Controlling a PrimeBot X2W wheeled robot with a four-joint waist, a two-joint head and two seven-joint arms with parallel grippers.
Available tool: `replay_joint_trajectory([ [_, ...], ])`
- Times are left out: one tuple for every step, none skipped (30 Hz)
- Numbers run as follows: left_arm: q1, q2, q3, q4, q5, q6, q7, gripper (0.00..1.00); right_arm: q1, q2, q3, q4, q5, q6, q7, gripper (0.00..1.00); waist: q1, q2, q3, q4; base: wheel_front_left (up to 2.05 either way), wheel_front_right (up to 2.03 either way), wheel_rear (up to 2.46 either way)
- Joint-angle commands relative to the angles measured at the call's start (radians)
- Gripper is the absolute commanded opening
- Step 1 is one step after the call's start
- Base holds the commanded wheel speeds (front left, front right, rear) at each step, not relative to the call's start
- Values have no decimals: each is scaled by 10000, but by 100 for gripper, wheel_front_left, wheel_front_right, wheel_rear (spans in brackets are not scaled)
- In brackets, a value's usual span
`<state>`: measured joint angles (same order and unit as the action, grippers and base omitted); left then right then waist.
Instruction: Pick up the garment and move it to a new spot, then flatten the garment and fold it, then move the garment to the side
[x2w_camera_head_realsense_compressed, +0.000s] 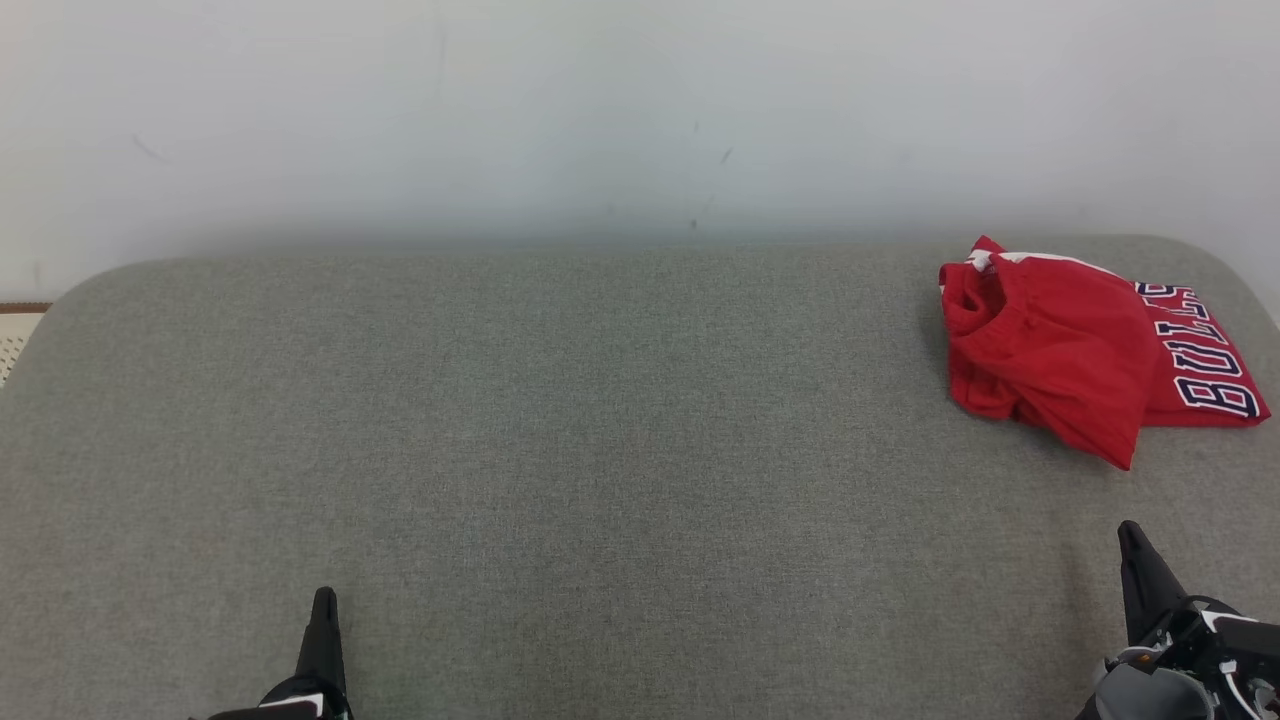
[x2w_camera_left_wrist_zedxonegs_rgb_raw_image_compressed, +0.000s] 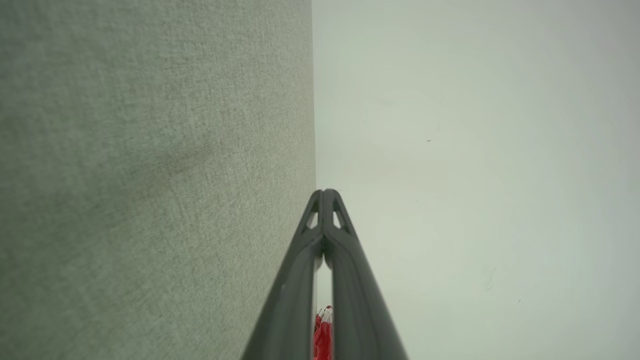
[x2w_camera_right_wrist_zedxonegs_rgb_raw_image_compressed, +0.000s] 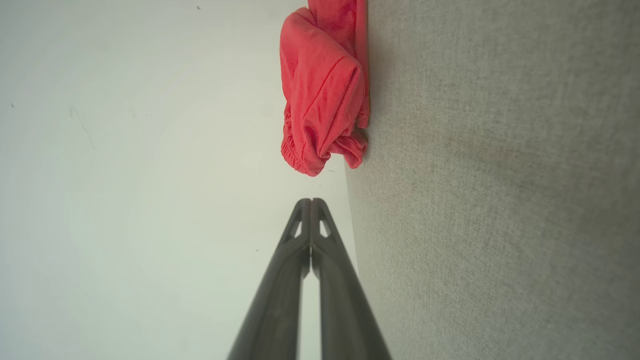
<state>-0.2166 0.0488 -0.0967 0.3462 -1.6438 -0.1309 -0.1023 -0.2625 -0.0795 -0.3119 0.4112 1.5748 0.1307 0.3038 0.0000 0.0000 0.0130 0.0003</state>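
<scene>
Crumpled red garment (x2w_camera_head_realsense_compressed: 1060, 350), lettering partly hidden, left gripper (x2w_camera_left_wrist_zedxonegs_rgb_raw_image_compressed: 325, 195), right gripper (x2w_camera_right_wrist_zedxonegs_rgb_raw_image_compressed: 311, 202), both pinched closed

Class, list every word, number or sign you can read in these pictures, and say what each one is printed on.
"BULLS": dark letters with white outlines on the red garment, running along its right edge in the head view. The last letter sits at a fold, so it is less certain.
No other text can be read on the grey surface or the wall.
</scene>
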Motion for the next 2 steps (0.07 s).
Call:
replay_joint_trajectory([
  [-71,1,30,21,-30,-45,11,0,-78,31,-15,19,-25,0,20,0,0,0,0,0,0,0,0],
  [-71,-1,30,21,-30,-45,11,0,-78,30,-13,19,-26,0,22,0,0,0,0,0,0,0,0],
])
